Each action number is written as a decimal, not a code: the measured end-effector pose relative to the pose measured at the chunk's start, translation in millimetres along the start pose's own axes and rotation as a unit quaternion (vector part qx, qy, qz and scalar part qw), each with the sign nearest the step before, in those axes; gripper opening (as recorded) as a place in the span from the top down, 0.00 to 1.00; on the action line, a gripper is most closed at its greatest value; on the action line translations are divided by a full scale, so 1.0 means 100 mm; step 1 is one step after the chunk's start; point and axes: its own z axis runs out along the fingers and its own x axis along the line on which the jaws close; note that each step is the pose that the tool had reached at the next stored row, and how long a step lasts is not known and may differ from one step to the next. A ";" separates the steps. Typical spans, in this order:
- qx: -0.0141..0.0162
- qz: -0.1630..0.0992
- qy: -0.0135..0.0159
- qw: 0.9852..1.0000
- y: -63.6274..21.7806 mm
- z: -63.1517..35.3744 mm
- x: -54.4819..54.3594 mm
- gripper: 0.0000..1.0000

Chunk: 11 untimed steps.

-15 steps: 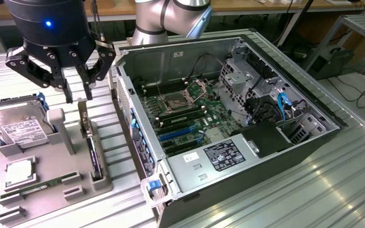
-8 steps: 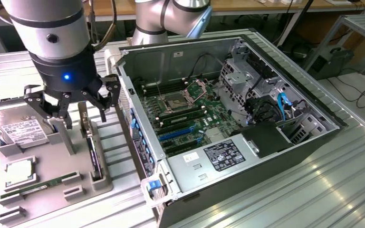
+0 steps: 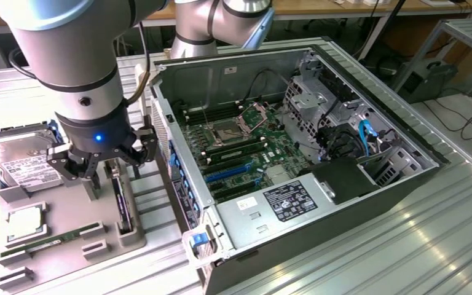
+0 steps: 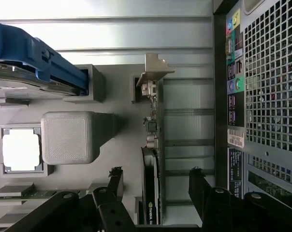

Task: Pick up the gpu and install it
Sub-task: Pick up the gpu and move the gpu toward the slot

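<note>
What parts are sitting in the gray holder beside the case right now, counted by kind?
gpu: 1
hard drive: 1
processor chip: 1
memory stick: 1
Total: 4
</note>
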 end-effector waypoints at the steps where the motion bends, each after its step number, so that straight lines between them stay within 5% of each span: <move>1: 0.000 0.000 0.000 1.000 0.000 0.001 0.00 0.34; 11: 0.000 0.000 0.000 1.000 0.000 0.010 0.00 0.34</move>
